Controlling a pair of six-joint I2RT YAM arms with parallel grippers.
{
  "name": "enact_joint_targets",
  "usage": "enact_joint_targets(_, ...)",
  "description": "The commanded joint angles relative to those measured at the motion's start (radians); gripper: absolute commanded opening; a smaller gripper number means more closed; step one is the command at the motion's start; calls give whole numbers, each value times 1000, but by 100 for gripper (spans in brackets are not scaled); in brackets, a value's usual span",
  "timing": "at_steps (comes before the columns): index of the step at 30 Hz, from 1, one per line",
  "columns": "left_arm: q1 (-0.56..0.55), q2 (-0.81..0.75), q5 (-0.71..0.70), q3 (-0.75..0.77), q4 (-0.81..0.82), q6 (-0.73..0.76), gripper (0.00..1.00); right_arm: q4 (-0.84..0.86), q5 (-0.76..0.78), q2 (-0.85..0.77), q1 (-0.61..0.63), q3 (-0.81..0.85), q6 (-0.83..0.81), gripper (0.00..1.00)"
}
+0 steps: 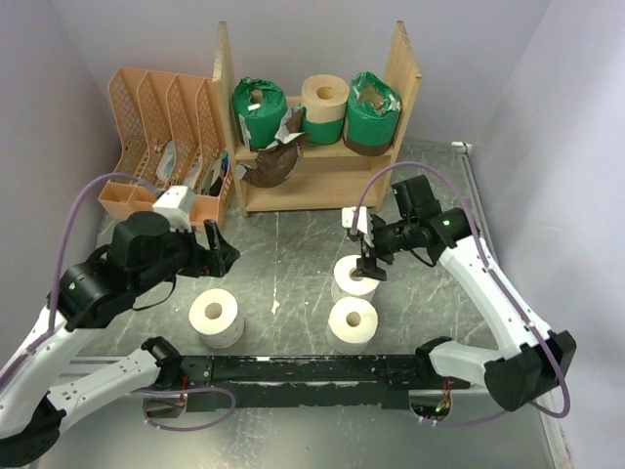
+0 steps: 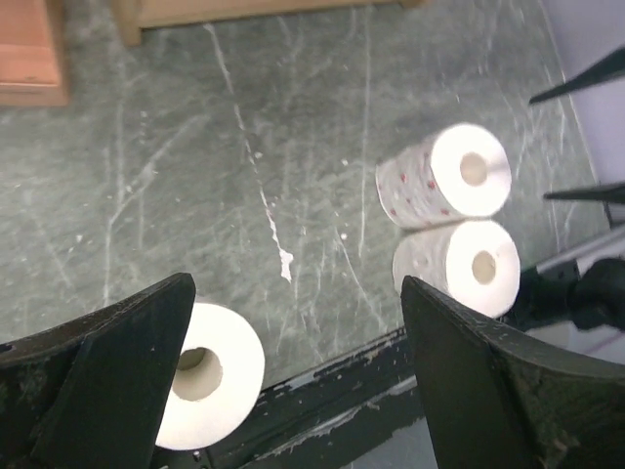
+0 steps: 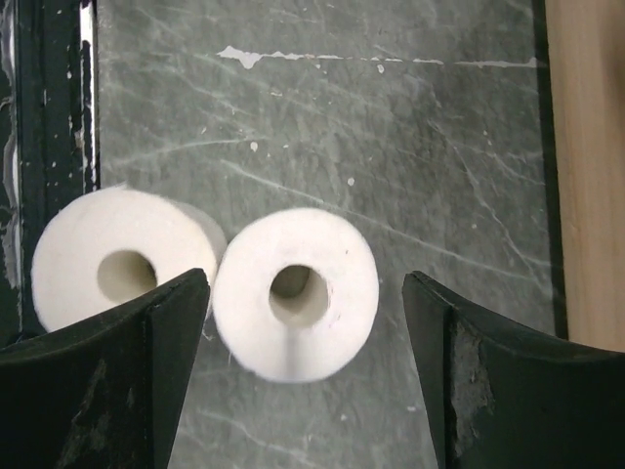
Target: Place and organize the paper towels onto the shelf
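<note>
The wooden shelf [image 1: 402, 73] stands at the back. Its upper board holds a green-wrapped roll [image 1: 257, 109], a cream roll [image 1: 324, 101] and another green-wrapped roll [image 1: 373, 112]; a crumpled brown wrapper hangs over the board's front edge. Three white rolls stand on the table: one at the left [image 1: 215, 315] [image 2: 210, 376], and two touching on the right [image 1: 353, 277] [image 1: 353, 320]. My right gripper [image 1: 369, 258] [image 3: 305, 376] is open, hovering above the farther right roll [image 3: 296, 293], with one jaw on each side. My left gripper [image 1: 223, 252] [image 2: 293, 391] is open and empty, above and beyond the left roll.
An orange lattice file rack [image 1: 161, 137] stands left of the shelf. A black bar [image 1: 312, 371] runs along the near table edge. The nearer right roll [image 3: 122, 269] touches the one under my right gripper. The walls close in left, back and right.
</note>
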Motion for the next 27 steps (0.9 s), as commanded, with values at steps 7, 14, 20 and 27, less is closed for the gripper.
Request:
enact_joint_targets(7, -3, -102, -264, 42, 18, -79, 98, 262, 66, 51, -3, -132, 85, 79)
enact_joint_targets(14, -3, -110, -333, 51, -22, -84, 98, 303, 165, 70, -13, -186, 85, 77)
enact_joint_targets(20, -3, -110, -396, 118, -75, -52, 98, 281, 164, 92, -42, -185, 77, 76)
enact_joint_targets(27, -3, -110, -470, 176, -127, -24, 98, 274, 181, 111, -52, -195, 55, 76)
